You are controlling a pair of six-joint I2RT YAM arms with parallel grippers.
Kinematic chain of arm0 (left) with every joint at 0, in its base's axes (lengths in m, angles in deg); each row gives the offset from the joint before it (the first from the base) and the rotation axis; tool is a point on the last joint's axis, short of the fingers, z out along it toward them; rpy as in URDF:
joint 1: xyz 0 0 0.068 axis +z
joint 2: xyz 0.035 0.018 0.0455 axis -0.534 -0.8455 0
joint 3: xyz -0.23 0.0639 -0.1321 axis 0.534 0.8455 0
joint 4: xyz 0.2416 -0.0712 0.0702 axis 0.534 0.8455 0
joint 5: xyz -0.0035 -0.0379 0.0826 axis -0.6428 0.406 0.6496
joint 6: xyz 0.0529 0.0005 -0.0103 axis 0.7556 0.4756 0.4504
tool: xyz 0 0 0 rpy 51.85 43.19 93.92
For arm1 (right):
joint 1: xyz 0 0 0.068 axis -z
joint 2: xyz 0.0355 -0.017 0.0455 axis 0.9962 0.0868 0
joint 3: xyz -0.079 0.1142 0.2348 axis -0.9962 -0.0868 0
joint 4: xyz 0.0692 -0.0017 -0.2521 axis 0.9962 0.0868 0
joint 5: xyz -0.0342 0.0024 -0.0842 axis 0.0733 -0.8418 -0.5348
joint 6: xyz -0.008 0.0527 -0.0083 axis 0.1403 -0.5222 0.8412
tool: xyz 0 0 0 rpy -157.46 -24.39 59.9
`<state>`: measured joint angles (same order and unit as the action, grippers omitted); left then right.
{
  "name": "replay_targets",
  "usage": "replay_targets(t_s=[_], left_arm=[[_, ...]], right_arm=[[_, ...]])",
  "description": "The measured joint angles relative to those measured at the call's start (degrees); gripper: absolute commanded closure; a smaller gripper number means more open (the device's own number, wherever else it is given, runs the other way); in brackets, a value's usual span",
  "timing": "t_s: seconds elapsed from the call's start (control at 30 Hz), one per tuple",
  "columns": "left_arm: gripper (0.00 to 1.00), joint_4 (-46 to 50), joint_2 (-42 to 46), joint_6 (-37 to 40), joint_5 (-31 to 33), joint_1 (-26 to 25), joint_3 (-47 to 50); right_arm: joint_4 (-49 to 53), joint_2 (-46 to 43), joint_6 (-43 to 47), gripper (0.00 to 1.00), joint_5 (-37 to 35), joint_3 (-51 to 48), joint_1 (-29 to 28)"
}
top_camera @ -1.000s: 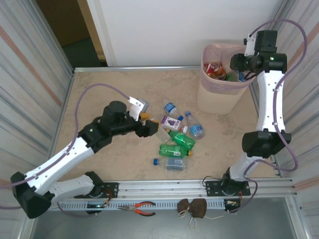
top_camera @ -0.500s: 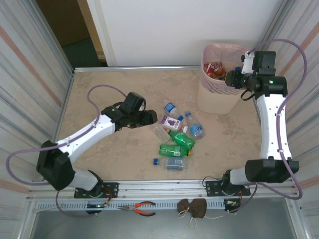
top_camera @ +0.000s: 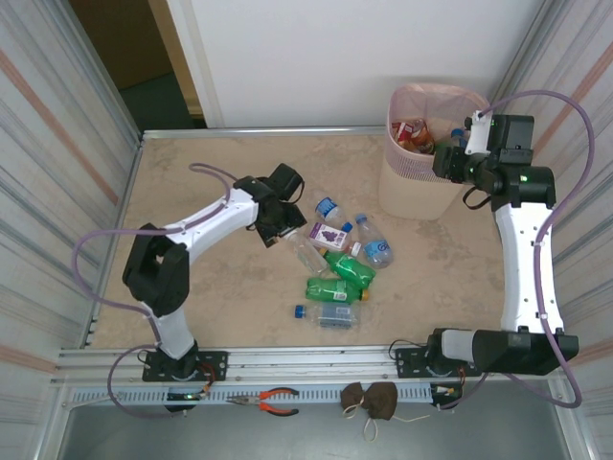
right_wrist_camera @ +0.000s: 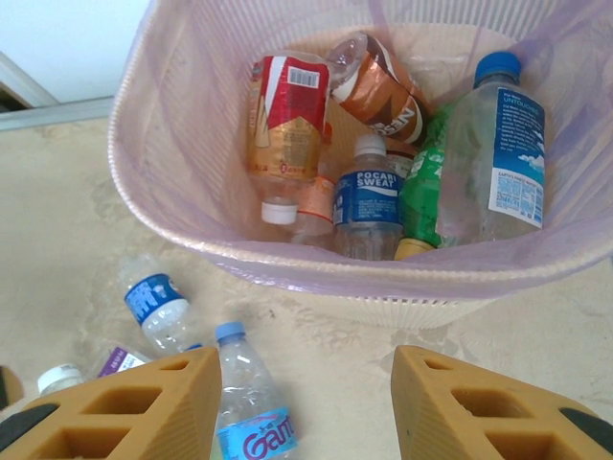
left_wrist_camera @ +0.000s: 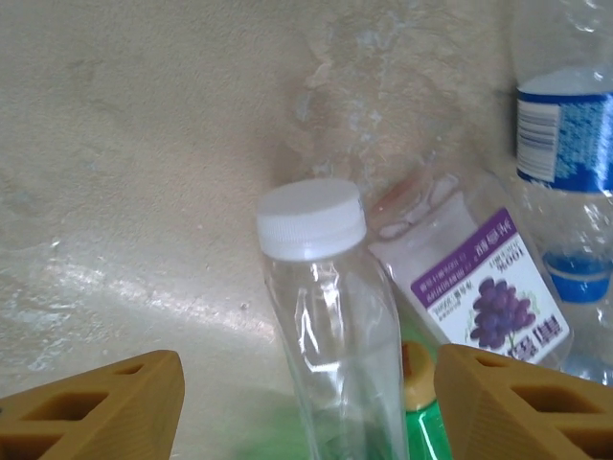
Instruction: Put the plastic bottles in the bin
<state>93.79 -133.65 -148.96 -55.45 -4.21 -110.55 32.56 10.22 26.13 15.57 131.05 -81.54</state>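
— What's in the bin point(right_wrist_camera: 153, 172)?
— Several bottles, upper centre of the right wrist view: a red-labelled one, a brown one, a Pocari Sweat bottle point(right_wrist_camera: 369, 196), a green one and a tall clear one. The right gripper point(right_wrist_camera: 306, 402) hangs released and empty beside the rim.
— The rest?
— The loose bottles point(top_camera: 337, 264) cluster mid-frame. The left gripper point(left_wrist_camera: 306, 393) gapes astride a clear white-capped bottle point(left_wrist_camera: 330, 307), without touching it. The table point(top_camera: 192, 172) has open room on the left.

The top camera is overlooking the whole table point(top_camera: 192, 172). The left wrist camera is closely facing the purple-label bottle point(left_wrist_camera: 479, 287); the right one, above the bin point(right_wrist_camera: 287, 271), is catching it too.
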Motion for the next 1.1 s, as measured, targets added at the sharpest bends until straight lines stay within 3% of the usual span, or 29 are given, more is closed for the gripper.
replay_targets(t_s=[0.23, 0.6, 0.83, 1.1], left_arm=[[0.32, -1.09, -6.47, -3.76, -4.24, 3.15, -1.2], [0.49, -5.64, -12.46, -6.62, -9.4, 4.31, -2.1], [0.59, -6.51, -12.79, -7.04, -10.25, 4.96, -2.12], [0.63, -7.26, -7.91, -6.36, -8.61, 6.45, 0.48]], right_arm=[[-0.59, -0.02, 0.0, 0.51, 0.63, -0.04, 0.02], [-0.63, 0.0, 0.02, 0.51, 1.73, -0.07, 0.07], [-0.66, 0.0, 0.02, 0.52, 1.73, -0.07, 0.07], [-1.05, -0.02, 0.02, 0.52, 1.92, -0.07, -0.09]])
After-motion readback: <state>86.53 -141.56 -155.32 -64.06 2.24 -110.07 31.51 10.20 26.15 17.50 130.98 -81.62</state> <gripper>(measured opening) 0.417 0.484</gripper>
